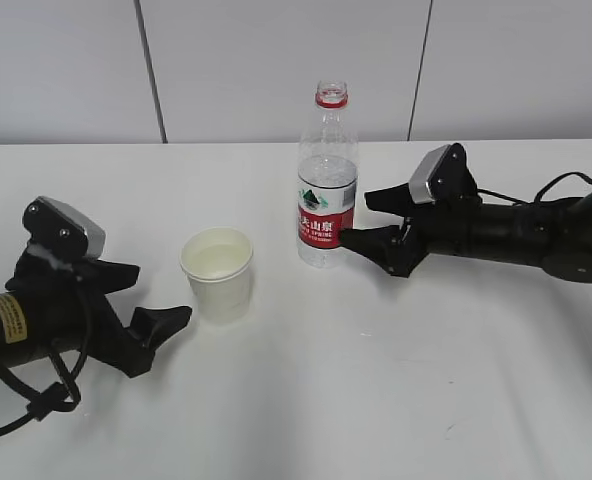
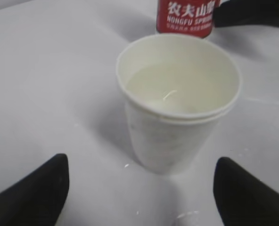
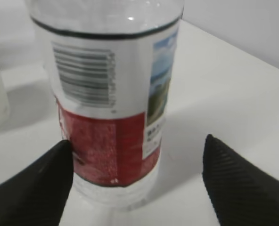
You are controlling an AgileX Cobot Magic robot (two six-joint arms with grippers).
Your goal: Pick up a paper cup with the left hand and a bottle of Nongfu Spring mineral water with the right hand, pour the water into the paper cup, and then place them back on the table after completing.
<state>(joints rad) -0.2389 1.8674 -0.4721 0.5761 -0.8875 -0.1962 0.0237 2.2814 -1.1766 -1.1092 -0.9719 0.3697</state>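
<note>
Judging progress: the pour looks done and both items are set back down; what seems left is only for the arms to draw clear.
Paper cup (image 1: 217,273): upright on the table (image 1: 376,400), left of centre, with pale liquid inside it as the left wrist view shows (image 2: 179,89).
Bottle (image 1: 327,180): upright just right of and a little farther back than the cup, cap off, red ring at the neck, still more than half full with water above the label; red label reads Nongfu Spring (image 2: 185,16).
Left hand (image 1: 141,310): low on the table at the near left, pincer apart, the cup standing free between and beyond the fingertips (image 2: 36,193), not touched.
Right hand (image 1: 366,220): at the right, pincer apart around the bottle's lower part; one fingertip (image 3: 40,183) is at or almost at the label, the other well clear, so no grip.
Remaining, as I read it: retreat of both arms without knocking the bottle.
</note>
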